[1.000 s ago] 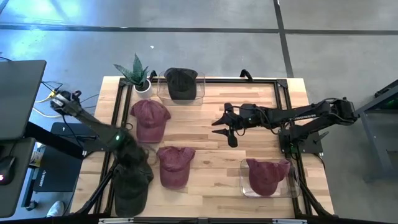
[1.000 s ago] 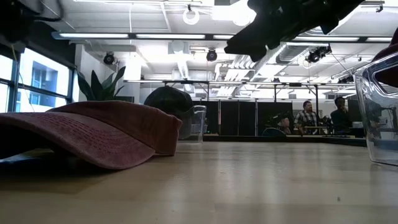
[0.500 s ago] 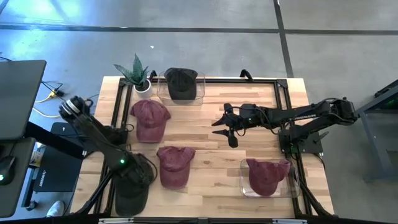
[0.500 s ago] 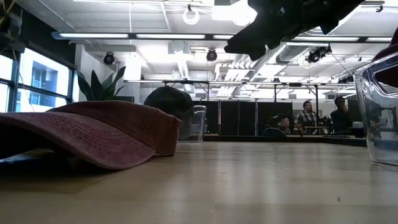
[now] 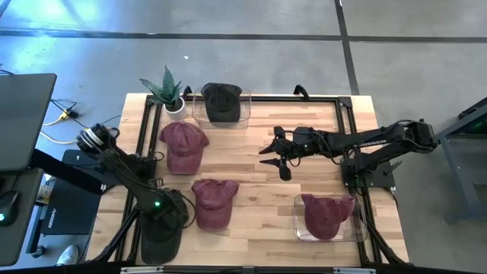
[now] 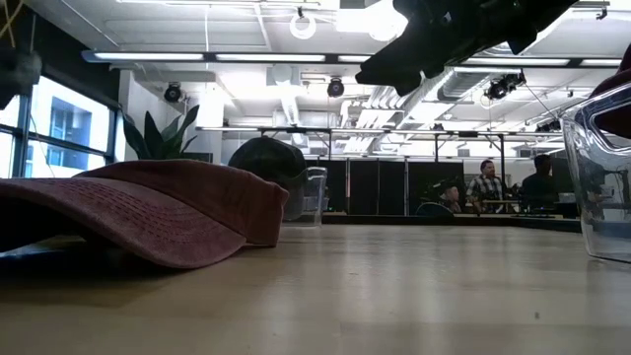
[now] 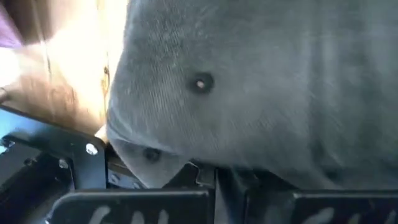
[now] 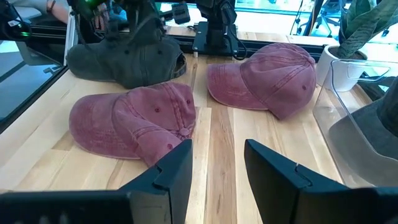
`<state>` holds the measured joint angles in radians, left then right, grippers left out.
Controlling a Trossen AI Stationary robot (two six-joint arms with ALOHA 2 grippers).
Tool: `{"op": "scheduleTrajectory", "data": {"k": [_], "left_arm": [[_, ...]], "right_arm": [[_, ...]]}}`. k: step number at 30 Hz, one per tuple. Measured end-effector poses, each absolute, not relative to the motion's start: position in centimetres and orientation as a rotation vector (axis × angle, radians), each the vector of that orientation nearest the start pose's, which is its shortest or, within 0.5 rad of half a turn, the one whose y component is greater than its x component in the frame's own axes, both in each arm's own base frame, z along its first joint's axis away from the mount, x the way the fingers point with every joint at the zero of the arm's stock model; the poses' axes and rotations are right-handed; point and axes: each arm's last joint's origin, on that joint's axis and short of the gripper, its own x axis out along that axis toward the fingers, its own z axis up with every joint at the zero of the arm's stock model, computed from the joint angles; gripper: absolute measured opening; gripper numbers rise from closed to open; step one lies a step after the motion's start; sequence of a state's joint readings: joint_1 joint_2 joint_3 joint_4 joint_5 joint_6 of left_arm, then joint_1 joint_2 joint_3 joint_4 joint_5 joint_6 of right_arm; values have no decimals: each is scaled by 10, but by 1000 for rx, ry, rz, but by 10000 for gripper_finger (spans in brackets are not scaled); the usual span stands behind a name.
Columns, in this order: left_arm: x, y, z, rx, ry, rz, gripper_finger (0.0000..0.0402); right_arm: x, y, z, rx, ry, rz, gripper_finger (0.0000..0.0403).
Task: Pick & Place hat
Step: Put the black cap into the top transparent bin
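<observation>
We find the left gripper (image 5: 161, 207) at the table's front-left corner, its fingers closed on the crown of the dark grey cap (image 5: 161, 232), which lies just inside the table's front edge; the left wrist view fills with its fabric (image 7: 261, 87). The right gripper (image 5: 275, 156) hangs above the table's middle, its fingers (image 8: 173, 167) partly open and holding nothing. A maroon cap (image 5: 214, 202) lies just beside the grey one, another (image 5: 183, 145) nearer the back-left corner.

Left gripper (image 5: 161, 215) hidden over dark hat (image 5: 161, 236); grip unclear
</observation>
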<state>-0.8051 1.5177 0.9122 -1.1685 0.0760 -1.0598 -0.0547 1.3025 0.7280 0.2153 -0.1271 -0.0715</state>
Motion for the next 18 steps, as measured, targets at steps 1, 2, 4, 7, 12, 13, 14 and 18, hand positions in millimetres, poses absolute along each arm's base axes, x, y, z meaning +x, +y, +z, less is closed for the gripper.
{"op": "scheduleTrajectory", "data": {"k": [1, 2, 4, 7, 12, 13, 14, 18], "left_arm": [[152, -161, 189, -132, 1721, 309, 3], [152, -160, 196, -141, 1694, 317, 4], [152, -158, 215, -169, 1613, 325, 1], [149, -151, 247, -222, 1471, 331, 1], [140, -136, 296, -336, 1263, 327, 0], [138, -133, 300, -356, 1244, 330, 0], [136, -132, 302, -373, 1235, 330, 1], [134, -135, 290, -395, 1387, 281, 5]], "right_arm": [[278, -12, 241, -38, 355, 84, 142], [278, -12, 241, -37, 355, 84, 142], [278, -12, 241, -37, 355, 84, 142], [278, -12, 241, -38, 355, 84, 142], [278, -12, 241, -38, 356, 84, 142], [278, -12, 241, -37, 356, 84, 142], [278, -12, 241, -38, 357, 84, 142], [278, -12, 241, -44, 357, 85, 142]]}}
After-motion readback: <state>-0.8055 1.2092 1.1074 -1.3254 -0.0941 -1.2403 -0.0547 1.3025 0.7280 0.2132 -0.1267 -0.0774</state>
